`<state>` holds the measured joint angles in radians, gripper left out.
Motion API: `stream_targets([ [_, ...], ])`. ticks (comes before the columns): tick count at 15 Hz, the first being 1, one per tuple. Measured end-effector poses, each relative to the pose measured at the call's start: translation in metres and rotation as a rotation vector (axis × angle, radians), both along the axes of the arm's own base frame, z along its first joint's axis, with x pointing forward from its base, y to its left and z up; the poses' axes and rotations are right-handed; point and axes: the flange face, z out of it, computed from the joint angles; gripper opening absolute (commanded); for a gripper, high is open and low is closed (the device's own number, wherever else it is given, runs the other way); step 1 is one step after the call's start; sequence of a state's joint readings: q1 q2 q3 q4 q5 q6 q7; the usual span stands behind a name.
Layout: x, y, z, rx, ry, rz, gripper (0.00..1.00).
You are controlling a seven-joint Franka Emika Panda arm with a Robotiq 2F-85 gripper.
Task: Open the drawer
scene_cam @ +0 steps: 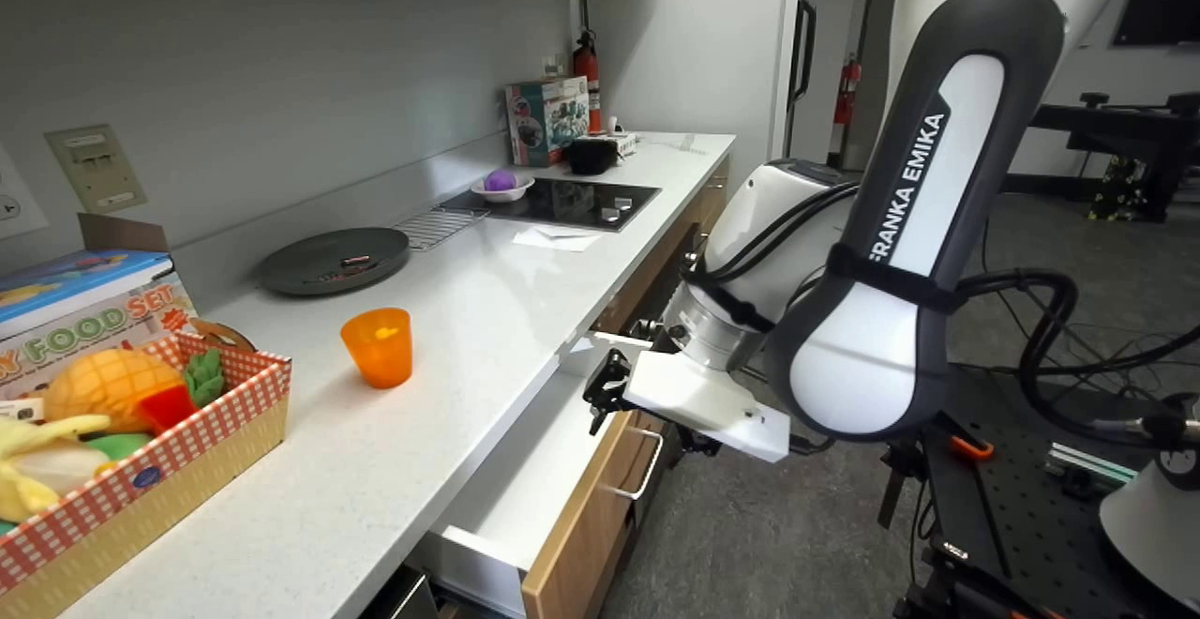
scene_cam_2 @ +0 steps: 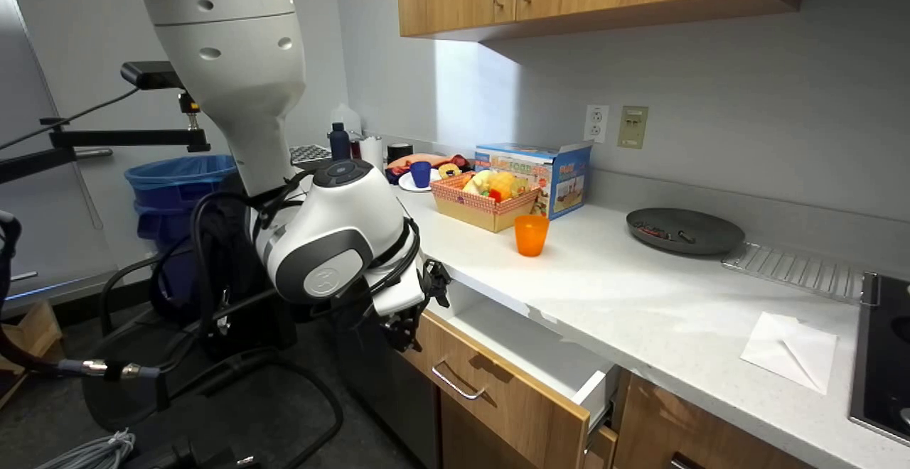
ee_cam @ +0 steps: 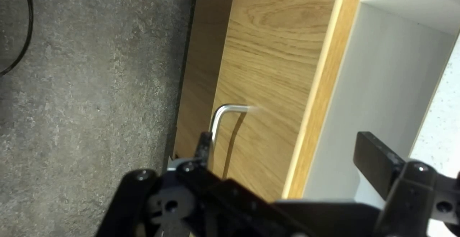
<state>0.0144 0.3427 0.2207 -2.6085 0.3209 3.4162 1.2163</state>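
1. Plainly, the gripper [ee_cam: 287, 150] has its jaws wide apart, one finger [ee_cam: 377, 163] seen against the inside of the drawer [scene_cam_2: 519, 412], the other against its handle [ee_cam: 230, 108]; contact I cannot tell.
2. The drawer juts from under the front edge of the white bench [scene_cam_2: 640, 313], its interior open along that edge.
3. Grey floor [ee_cam: 107, 104] stretches before it; an orange cup [scene_cam_2: 531, 235] stands back from the bench's edge.
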Motion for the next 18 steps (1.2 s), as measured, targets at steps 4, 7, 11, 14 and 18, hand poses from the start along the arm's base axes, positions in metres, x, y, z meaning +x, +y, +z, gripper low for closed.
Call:
stream_targets([
  [4, 0.0, 0.0, 0.0, 0.0, 0.001, 0.0, 1.0],
  [7, 0.0, -0.001, -0.001, 0.003, 0.002, -0.014, 1.0],
  [11, -0.001, -0.008, -0.001, 0.008, 0.005, -0.063, 1.0],
  [14, 0.021, -0.019, -0.008, 0.012, -0.006, -0.106, 1.0],
  [18, 0.054, -0.026, -0.029, 0.023, -0.013, -0.15, 1.0],
])
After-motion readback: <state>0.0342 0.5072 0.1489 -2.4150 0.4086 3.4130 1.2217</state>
